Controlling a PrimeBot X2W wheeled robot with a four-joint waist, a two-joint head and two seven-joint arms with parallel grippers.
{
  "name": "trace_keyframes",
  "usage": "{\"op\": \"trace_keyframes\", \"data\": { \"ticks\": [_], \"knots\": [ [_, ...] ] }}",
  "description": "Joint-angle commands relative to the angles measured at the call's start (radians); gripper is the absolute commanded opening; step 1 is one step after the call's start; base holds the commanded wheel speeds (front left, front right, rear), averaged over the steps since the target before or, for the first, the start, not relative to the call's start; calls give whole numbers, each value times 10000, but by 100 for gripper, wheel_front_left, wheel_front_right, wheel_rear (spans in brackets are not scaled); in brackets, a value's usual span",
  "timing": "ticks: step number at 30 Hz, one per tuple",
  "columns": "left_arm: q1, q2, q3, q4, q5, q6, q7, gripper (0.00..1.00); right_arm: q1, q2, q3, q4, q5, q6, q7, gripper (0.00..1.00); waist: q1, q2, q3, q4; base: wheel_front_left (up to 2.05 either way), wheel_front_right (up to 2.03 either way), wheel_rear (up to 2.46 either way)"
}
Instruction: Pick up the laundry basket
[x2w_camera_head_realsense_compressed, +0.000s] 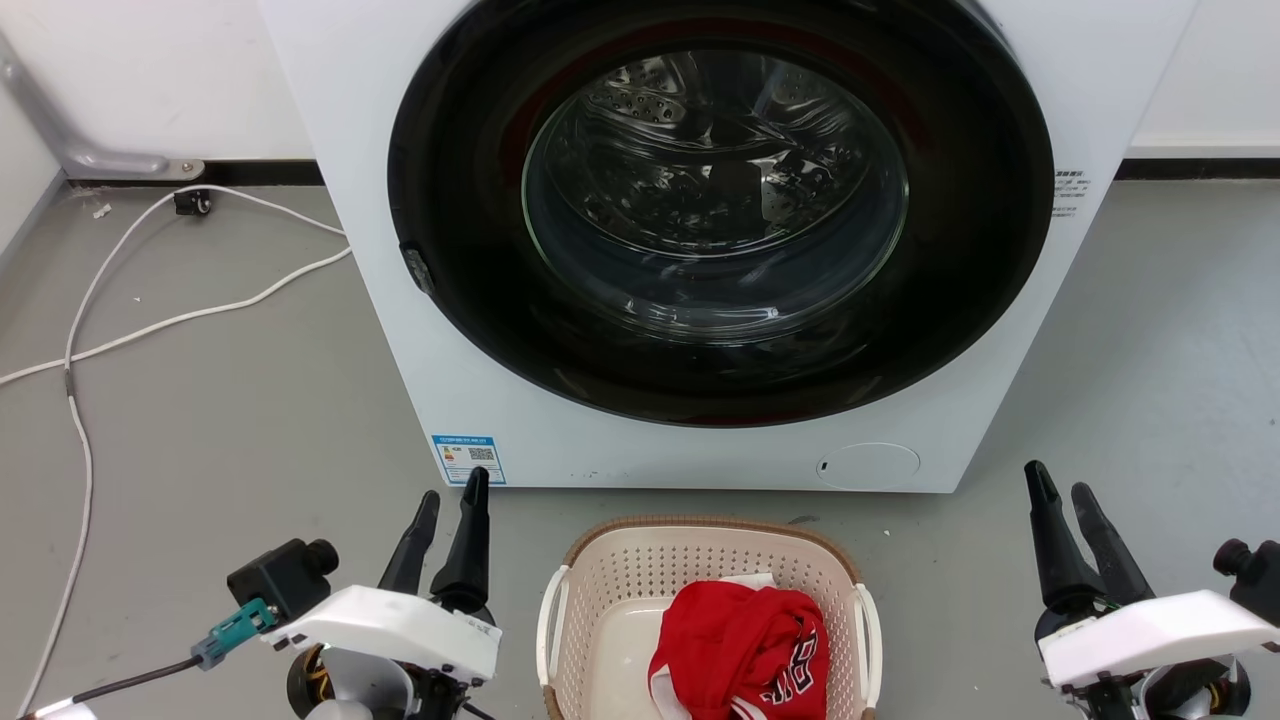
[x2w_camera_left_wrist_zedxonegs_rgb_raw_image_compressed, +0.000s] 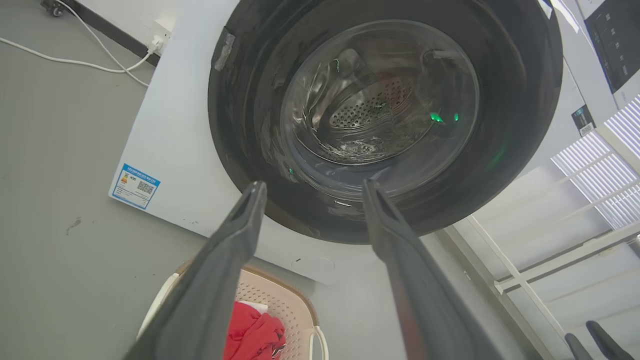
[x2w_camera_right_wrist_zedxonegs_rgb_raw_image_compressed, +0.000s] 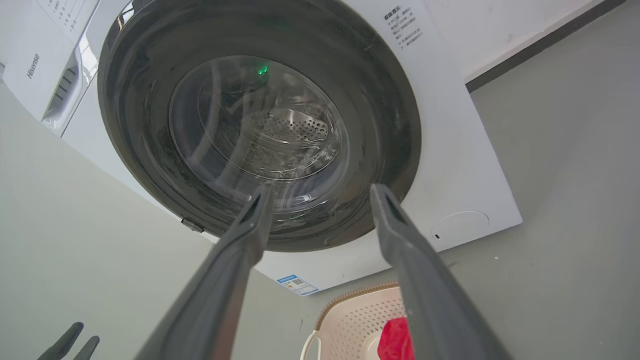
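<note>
Head view: white front-loading washer (x2w_camera_head_realsense_compressed: 380, 300), round dark door (x2w_camera_head_realsense_compressed: 720, 210) closed, on a grey floor (x2w_camera_head_realsense_compressed: 200, 420). Just before it stands the laundry basket (x2w_camera_head_realsense_compressed: 600, 600), mouth upward, one brown-rimmed wall toward the washer, white handles at left and right; its near end is cut off, so the long axis cannot be told. A red garment (x2w_camera_head_realsense_compressed: 740, 640) lies inside. Left hand (x2w_camera_head_realsense_compressed: 455, 487) and right hand (x2w_camera_head_realsense_compressed: 1057, 480) flank the basket, fingers spread, holding nothing. Blue label (x2w_camera_head_realsense_compressed: 468, 458), text unreadable. Right wrist view: "Hisense" (x2w_camera_right_wrist_zedxonegs_rgb_raw_image_compressed: 33, 66) on a white panel.
</note>
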Motion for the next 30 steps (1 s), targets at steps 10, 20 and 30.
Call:
{"op": "trace_keyframes", "data": {
  "ticks": [10, 20, 30],
  "knots": [
    [-273, 104, -315, -101, 1489, 232, -337, 100, 133, 19, -7, -372, -1646, 16, 79, 100, 0, 0, 22, -6, 0, 0, 0],
    [-268, 116, -576, -49, 2645, 410, -605, 100, 300, 30, -2, -587, -2866, 17, 37, 100, 0, 0, 2, 6, 0, 0, 0],
    [-163, 92, -807, -52, 3641, 575, -842, 100, 414, 38, 91, -710, -3650, 20, 11, 100, 0, 0, 5, 16, 0, 0, 0]
  ]
}}
